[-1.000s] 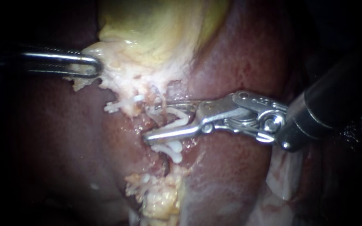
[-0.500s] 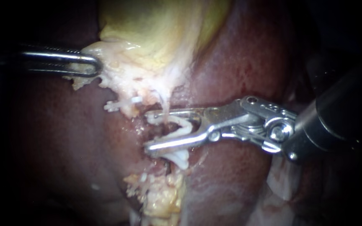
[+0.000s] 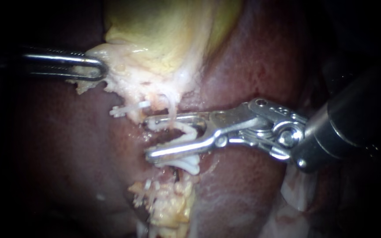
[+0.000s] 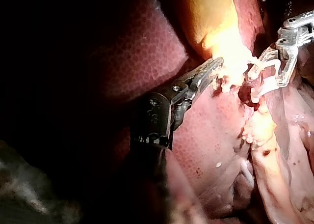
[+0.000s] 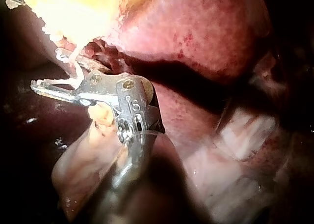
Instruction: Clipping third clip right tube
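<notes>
Right instrument's hand [image 3: 148, 137] level — jaws holding open clip [image 3: 187, 131].

My endoscope light pools at centre; past 9 and 3 o'clock the liver [image 3: 261, 57] lies in black. Glare glints off my right instrument [image 3: 148, 137]. Both wrist views blow the gallbladder [image 4: 216, 32] out bright, ringed by deep shadow.

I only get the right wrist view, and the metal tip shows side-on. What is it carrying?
Observer: In the endoscope view, the right instrument holds a white clip between its parted jaws.
Operator: Is anything inside that clip?
Observer: A thin pale tube comes down from the gallbladder and crosses the upper jaw. I cannot tell if it sits inside the clip.
Operator: Is there another tool?
Observer: Yes, the left instrument grips the gallbladder's pale edge.
</notes>
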{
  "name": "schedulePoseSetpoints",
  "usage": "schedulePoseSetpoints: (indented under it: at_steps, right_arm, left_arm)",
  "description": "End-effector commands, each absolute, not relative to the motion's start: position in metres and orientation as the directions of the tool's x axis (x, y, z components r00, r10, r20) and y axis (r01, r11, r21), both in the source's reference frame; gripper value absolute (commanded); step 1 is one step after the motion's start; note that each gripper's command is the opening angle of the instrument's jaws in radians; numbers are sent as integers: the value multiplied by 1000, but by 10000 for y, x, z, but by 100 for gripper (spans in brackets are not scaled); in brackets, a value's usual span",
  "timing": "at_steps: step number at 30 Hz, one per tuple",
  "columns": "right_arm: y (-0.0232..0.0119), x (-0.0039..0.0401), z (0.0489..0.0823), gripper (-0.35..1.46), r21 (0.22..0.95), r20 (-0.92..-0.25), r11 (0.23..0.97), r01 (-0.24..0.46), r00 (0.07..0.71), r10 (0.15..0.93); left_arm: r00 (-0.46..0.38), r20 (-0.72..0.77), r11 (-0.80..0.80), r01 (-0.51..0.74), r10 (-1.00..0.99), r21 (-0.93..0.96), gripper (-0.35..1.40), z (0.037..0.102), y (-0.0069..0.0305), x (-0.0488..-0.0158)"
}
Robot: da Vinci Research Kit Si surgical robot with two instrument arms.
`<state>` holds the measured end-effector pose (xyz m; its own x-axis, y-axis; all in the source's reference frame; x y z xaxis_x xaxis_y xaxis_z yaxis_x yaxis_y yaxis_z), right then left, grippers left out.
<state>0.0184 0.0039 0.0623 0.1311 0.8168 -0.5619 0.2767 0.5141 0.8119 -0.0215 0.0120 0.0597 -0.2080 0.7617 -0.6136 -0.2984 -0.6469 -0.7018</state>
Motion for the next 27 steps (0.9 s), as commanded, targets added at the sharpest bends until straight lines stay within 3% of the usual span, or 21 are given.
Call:
schedulePoseSetpoints:
  at_steps: [1, 8, 14, 24, 27]
  right_arm:
    - [40, 184, 621, 45, 812, -562, 515, 277, 130, 817]
    - [48, 182, 614, 42, 814, -556, 509, 280, 124, 822]
    - [55, 180, 611, 31, 847, -507, 467, 253, 123, 853]
    - [55, 179, 612, -4, 855, -498, 458, 244, 132, 857]
    - [54, 178, 612, -25, 869, -472, 433, 240, 139, 870]
  left_arm:
    - [-208, -614, -647, -299, 762, -702, -35, 597, 120, -215]
    - [-208, -614, -647, -299, 762, -702, -35, 598, 120, -215]
    - [-208, -614, -647, -299, 761, -701, -35, 598, 120, -216]
    - [-208, -614, -647, -299, 761, -701, -35, 600, 120, -216]
    - [-208, -614, -647, -299, 761, -701, -35, 600, 120, -216]
